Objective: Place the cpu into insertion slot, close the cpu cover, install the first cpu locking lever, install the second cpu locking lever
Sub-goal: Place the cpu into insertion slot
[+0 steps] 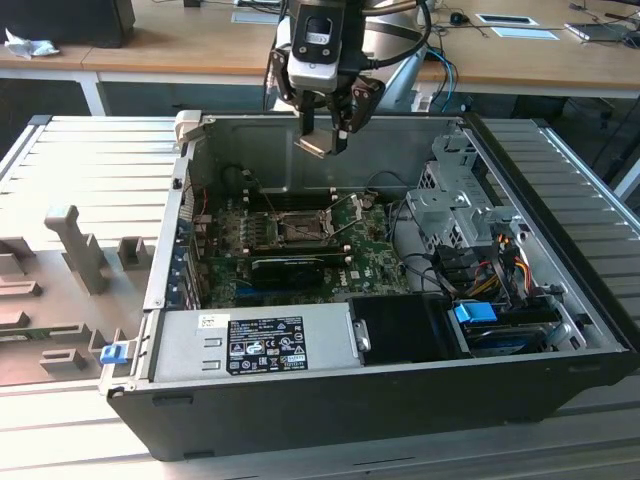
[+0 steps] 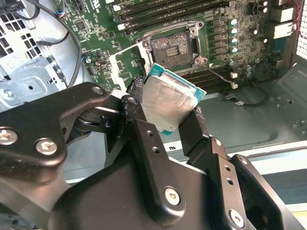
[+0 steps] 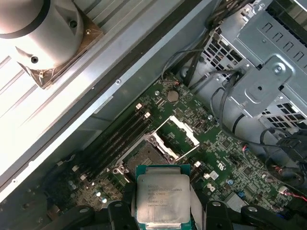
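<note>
1. Grey metal on a green rim, the cpu [image 2: 170,103] is pinched by two opposite edges between the fingers [image 2: 144,136], and it is in the air, not in any slot.
2. In the exterior view the gripper [image 1: 325,135] hangs near the far wall of the open case [image 1: 300,410], well above the motherboard [image 1: 370,260], and the chip looks canted rather than level.
3. Below, the socket [image 3: 146,155] lies bare, and the cpu cover [image 3: 184,130] stands hinged up just beside it, so the way in looks clear.
4. The step in hand is, I judge, seating the chip. It would go best with the chip levelled and its edges squared to the socket. The descent should be straight, with no sliding across the contacts and no brushing the raised cover, and the grip should ease only once the chip sits flat.
5. The case rests on a grey slatted bench [image 1: 80,150].
</note>
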Robot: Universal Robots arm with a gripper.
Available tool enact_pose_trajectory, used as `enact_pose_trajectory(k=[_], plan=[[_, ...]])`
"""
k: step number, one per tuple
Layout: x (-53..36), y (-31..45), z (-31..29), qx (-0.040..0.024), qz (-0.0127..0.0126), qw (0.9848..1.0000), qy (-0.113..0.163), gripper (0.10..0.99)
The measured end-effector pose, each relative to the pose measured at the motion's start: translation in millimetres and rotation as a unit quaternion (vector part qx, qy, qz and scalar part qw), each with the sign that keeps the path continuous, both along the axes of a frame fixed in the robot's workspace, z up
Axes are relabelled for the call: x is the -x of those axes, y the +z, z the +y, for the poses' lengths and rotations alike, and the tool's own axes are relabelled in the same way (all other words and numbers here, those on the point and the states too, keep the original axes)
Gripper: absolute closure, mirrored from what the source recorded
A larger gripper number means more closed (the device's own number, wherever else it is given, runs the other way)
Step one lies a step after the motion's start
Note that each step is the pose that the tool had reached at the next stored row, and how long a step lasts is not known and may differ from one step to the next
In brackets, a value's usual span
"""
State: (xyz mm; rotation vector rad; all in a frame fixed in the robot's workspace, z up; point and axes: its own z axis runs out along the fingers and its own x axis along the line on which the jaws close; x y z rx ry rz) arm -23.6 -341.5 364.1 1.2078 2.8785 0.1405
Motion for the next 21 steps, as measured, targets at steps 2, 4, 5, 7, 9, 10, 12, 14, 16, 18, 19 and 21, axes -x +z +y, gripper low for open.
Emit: enact_pose_trajectory(k=[2, 4, 5, 7, 9, 10, 12, 14, 16, 18, 19, 21], plan=[[0.0, 0.0, 0.0, 0.0, 0.0, 1.0, -0.006, 0.549], [0.0, -0.1, 0.0, 0.0, 0.0, 0.9999, -0.011, 0.549], [0.0, -0.1, 0.0, 0.0, 0.0, 0.9999, -0.016, 0.549], [0.0, -0.2, 0.0, 0.0, 0.0, 0.9996, -0.028, 0.549], [0.0, -0.3, 0.0, 0.0, 0.0, 0.9994, -0.033, 0.549], [0.0, -0.3, 0.0, 0.0, 0.0, 0.9993, -0.038, 0.549], [0.0, -0.4, 0.0, 0.0, 0.0, 0.9988, -0.048, 0.549], [0.0, -0.4, 0.0, 0.0, 0.0, 0.9985, -0.054, 0.549], [0.0, -0.5, 0.0, 0.0, 0.0, 0.9981, -0.062, 0.549], [0.0, -0.5, 0.0, 0.0, 0.0, 0.9974, -0.072, 0.549], [0.0, -0.5, 0.0, 0.0, 0.0, 0.9972, -0.075, 0.549], [0.0, -0.6, 0.0, 0.0, 0.0, 0.9968, -0.08, 0.549]])
